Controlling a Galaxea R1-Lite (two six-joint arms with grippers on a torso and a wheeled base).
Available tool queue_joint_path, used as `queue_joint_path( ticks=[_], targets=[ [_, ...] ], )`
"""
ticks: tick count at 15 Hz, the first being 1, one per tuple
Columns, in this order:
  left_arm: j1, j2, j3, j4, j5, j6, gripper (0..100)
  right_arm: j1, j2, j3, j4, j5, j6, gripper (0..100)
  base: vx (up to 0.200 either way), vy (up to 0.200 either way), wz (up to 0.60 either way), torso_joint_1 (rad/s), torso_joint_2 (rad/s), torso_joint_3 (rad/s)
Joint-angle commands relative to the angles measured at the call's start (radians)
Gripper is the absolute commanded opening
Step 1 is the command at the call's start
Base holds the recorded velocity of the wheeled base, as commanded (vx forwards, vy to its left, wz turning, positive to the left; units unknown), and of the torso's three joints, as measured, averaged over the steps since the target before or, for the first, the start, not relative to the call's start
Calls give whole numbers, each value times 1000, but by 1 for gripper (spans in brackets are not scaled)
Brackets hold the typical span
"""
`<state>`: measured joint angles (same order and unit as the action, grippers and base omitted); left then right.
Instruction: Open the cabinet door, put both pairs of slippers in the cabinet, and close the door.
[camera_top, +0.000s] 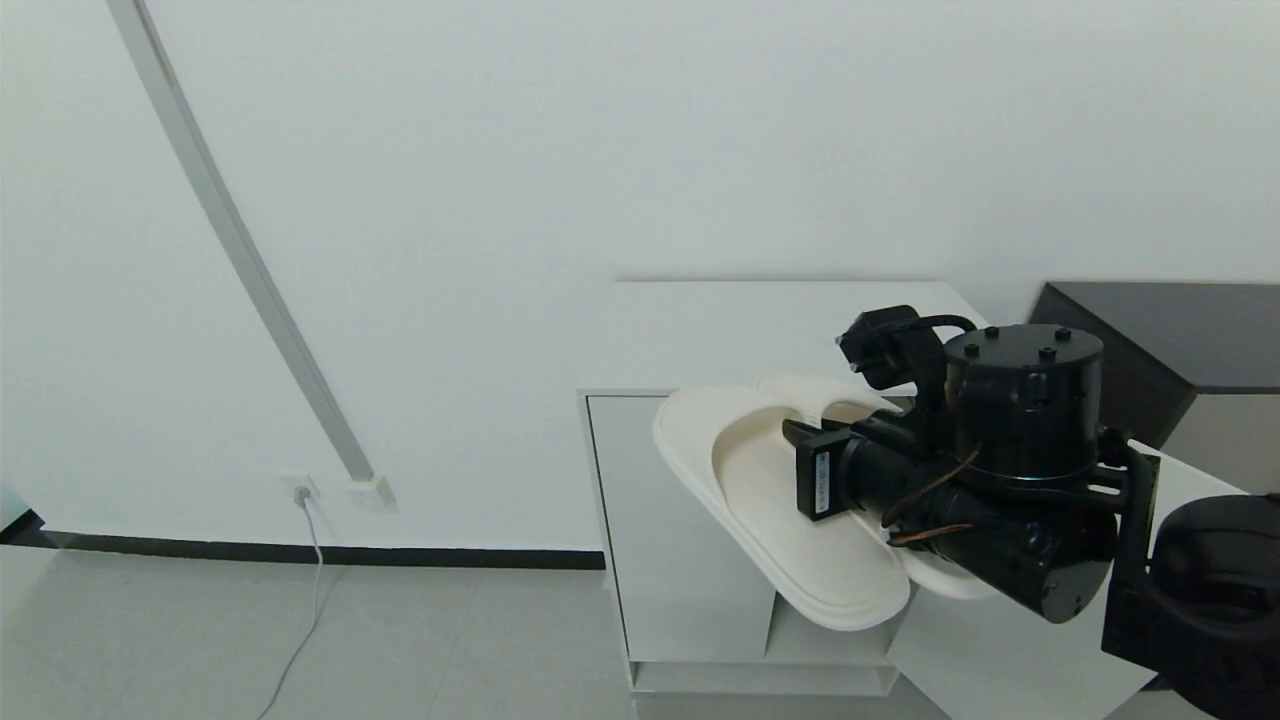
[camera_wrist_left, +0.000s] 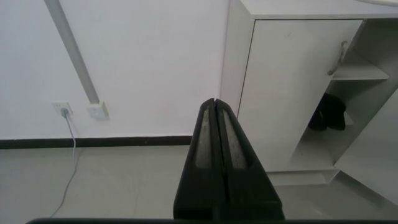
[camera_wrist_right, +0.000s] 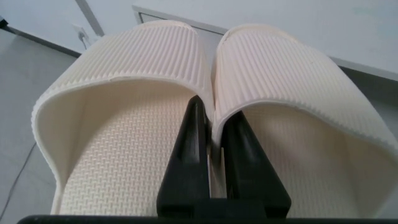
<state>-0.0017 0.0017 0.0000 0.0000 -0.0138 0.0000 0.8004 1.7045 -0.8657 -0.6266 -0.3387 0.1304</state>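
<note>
My right gripper (camera_wrist_right: 211, 121) is shut on a pair of cream slippers (camera_wrist_right: 155, 81), pinching their two inner edges together. In the head view the cream slippers (camera_top: 770, 500) hang in the air in front of the white cabinet (camera_top: 690, 520), held by the right gripper (camera_top: 800, 440). The cabinet's right door (camera_top: 1010, 640) stands open; its left door (camera_wrist_left: 292, 93) is closed. A dark pair of slippers (camera_wrist_left: 328, 113) lies on a lower shelf inside the cabinet. My left gripper (camera_wrist_left: 216, 109) is shut with nothing in it, low and off to the cabinet's left side.
A grey rail (camera_top: 240, 240) runs slantwise down the white wall to a wall socket (camera_top: 298, 490) with a cable trailing to the floor. A dark cabinet (camera_top: 1160, 350) stands to the right of the white one. Bare grey floor lies to the left.
</note>
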Motion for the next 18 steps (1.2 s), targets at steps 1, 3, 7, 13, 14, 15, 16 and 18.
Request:
queue_joint_path(
  ticks=[1, 3, 7, 13, 14, 15, 16, 18],
  targets=[
    [0, 1, 0, 0, 0, 2, 0, 0, 7, 1, -1, 0, 0, 0, 0, 0, 0, 0, 0, 0],
    [0, 1, 0, 0, 0, 0, 0, 0, 9, -1, -1, 0, 0, 0, 0, 0, 0, 0, 0, 0],
    [0, 1, 0, 0, 0, 2, 0, 0, 9, -1, -1, 0, 0, 0, 0, -150, 0, 2, 1, 3],
    [0, 0, 0, 0, 0, 2, 0, 0, 9, 4, -1, 0, 1, 0, 0, -200, 0, 6, 4, 3],
    [0, 1, 0, 0, 0, 2, 0, 0, 9, 7, -2, 0, 1, 0, 0, -200, 0, 2, 7, 2],
    [0, 1, 0, 0, 0, 2, 0, 2, 9, 7, -2, 0, 1, 0, 0, -200, 0, 2, -2, 2],
    [0, 1, 0, 0, 0, 2, 0, 3, 9, 7, -2, -2, 1, 0, 0, -200, 0, -2, 7, 2],
    [0, 1, 0, 0, 0, 2, 0, 3, 7, 13, -2, -2, 1, 0, 0, -200, 0, 2, 2, 2]
  ],
)
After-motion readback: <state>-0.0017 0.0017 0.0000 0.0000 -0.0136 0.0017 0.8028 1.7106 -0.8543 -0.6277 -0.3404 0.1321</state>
